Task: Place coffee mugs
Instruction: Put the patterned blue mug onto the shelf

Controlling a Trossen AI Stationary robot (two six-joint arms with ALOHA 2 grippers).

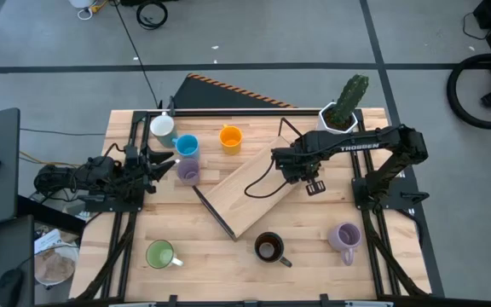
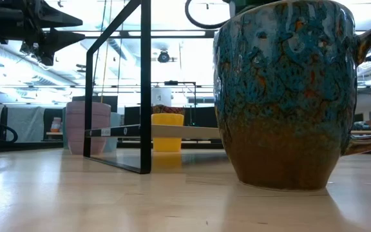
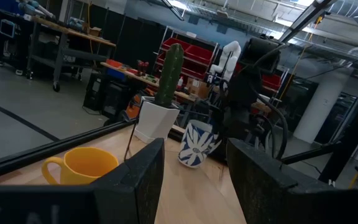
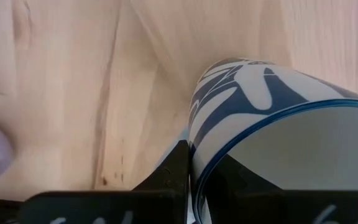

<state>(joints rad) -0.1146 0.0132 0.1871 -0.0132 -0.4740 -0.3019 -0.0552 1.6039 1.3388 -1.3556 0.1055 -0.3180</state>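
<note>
Right gripper [image 4: 188, 180] pinches the patterned mug's [image 4: 253, 106] rim (for carrying, likely); left gripper [image 3: 194, 180] waits, gaping, empty.

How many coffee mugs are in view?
8: white, blue, orange, lilac at rear left; green, brown, purple along the front; patterned mug in right gripper.

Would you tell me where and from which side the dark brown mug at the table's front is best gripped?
The dark brown mug stands upright, mouth open, its handle sticking out on the right arm's side. So it is probably best gripped by the rim wall opposite the handle, from straight above, with one finger inside.
</note>
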